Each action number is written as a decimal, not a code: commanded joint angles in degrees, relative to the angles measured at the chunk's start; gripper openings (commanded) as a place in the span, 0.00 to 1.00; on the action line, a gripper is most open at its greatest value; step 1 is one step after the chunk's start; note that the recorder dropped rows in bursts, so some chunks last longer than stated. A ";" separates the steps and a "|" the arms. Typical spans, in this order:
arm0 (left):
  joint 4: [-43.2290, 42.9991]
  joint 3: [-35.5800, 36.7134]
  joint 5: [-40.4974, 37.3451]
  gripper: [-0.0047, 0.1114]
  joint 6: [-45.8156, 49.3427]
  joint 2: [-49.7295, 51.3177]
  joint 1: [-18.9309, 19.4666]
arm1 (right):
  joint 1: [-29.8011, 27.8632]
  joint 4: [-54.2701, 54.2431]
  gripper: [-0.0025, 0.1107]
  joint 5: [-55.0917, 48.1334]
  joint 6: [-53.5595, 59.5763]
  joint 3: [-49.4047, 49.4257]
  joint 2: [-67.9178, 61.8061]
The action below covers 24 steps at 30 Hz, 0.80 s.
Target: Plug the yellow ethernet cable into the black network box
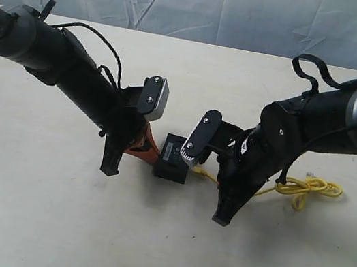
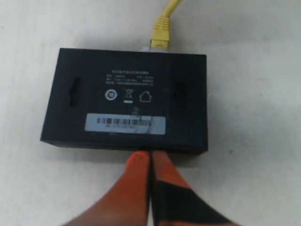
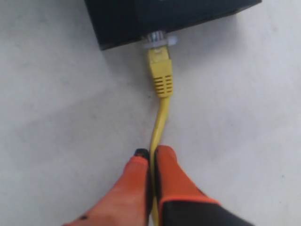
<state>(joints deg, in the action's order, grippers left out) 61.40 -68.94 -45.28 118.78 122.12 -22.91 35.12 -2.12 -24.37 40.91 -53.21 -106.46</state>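
The black network box (image 1: 172,159) lies flat mid-table, its pale barcode label (image 2: 125,125) facing up. The yellow ethernet cable (image 3: 158,127) has its clear plug (image 3: 157,41) sitting in the port on the box's side (image 3: 122,23); the yellow boot (image 2: 160,33) also shows past the box's far edge. My right gripper (image 3: 152,153) is shut on the cable a short way behind the plug. My left gripper (image 2: 150,157) is shut with nothing between its fingers, tips pressed against the box's opposite edge. The rest of the cable lies in loose loops (image 1: 307,188) at the right.
The pale table (image 1: 45,221) carries only the box and the cable. A wrinkled white backdrop (image 1: 201,3) stands behind the table's far edge. Both arms lean in over the middle from either side.
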 commanded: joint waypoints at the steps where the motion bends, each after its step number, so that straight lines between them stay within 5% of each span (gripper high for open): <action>1: 1.54 -0.07 -3.76 0.04 0.21 0.64 -0.66 | 0.31 -3.47 0.02 5.29 6.03 -0.23 0.01; 24: -3.08 -0.07 0.30 0.04 3.10 0.64 -0.66 | 0.31 3.15 0.02 6.95 8.63 -0.23 0.01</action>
<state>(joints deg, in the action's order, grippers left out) 58.49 -69.06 -45.91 120.45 122.12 -22.91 34.90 2.21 -20.63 48.93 -53.11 -106.46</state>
